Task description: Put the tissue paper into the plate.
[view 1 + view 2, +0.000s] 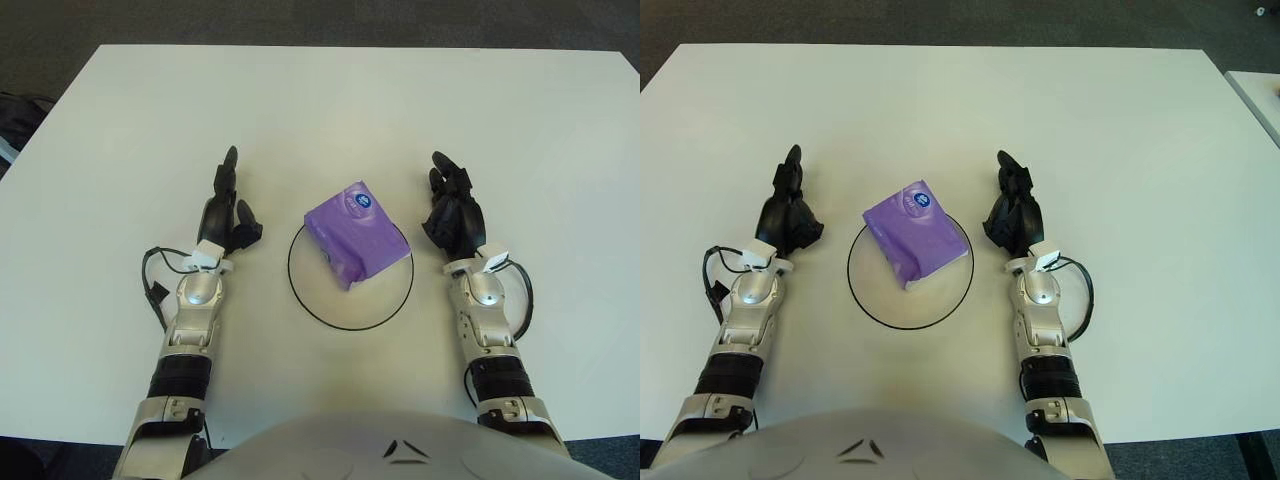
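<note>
A purple tissue pack (356, 232) lies on the upper part of a round plate (322, 299) with a dark rim, its far corner reaching over the rim. My left hand (227, 205) is just left of the plate, fingers relaxed and holding nothing, one finger pointing away from me. My right hand (452, 205) is to the right of the plate, fingers loosely extended, also holding nothing. Neither hand touches the pack or the plate.
The white table (330, 110) spreads wide behind the plate and ends at dark floor beyond its far edge. A dark object (15, 115) shows past the table's left edge. A second white surface (1262, 90) shows at the far right.
</note>
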Robot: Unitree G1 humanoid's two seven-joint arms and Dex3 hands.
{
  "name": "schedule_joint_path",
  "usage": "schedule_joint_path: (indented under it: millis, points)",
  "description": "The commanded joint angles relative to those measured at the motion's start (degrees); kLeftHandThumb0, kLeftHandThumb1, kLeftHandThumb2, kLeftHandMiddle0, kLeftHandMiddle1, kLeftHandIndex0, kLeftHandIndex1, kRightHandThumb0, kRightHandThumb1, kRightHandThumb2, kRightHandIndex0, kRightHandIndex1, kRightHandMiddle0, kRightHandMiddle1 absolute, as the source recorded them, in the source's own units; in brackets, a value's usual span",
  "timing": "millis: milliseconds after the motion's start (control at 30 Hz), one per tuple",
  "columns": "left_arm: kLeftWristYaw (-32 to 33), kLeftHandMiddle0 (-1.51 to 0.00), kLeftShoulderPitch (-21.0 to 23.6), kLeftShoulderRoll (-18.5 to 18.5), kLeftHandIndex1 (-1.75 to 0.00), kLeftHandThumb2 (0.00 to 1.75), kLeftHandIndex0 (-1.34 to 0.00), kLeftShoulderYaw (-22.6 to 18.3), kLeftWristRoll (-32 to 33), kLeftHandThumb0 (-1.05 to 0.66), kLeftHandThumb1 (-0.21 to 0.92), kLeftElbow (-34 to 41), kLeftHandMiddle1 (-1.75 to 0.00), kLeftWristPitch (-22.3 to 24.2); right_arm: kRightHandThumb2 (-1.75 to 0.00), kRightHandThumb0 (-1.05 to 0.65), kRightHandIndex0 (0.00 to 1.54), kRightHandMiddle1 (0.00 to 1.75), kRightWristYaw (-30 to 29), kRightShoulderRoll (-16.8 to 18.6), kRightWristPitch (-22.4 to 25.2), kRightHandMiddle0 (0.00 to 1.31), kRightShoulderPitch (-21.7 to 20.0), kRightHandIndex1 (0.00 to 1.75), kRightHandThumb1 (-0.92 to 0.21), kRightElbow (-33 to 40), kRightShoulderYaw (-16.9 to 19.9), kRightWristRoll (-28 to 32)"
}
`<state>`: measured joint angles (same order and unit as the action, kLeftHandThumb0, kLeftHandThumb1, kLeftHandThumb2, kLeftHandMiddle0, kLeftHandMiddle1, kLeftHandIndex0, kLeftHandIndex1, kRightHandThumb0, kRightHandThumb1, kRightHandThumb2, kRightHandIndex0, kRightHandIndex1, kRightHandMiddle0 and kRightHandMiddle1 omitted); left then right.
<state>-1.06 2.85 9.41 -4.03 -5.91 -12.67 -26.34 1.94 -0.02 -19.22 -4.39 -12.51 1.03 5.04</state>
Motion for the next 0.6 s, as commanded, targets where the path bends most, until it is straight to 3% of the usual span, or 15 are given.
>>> schedule_joint_path:
  millis: [0,567]
  points:
    - [-1.5,0.0,-4.5,1.4,-0.19,1.23,0.0,1.0,-1.1,-0.89,0.92,-1.9,0.0,1.8,-1.01,-0.76,0.2,0.36,-1.2,1.7,4.1,0.0,7.6,0.03,-0.92,-5.7,-0.1,-0.7]
    - [-3.4,-0.01,-5.7,3.2,-0.33,1.25,0.0,1.8,-0.1,-0.95,0.92,-2.8,0.0,0.0,-0.98,-0.73,0.18,0.37,-4.7,3.2,2.4,0.0,8.1,0.01,-0.92,-5.6,0.1,-1.9]
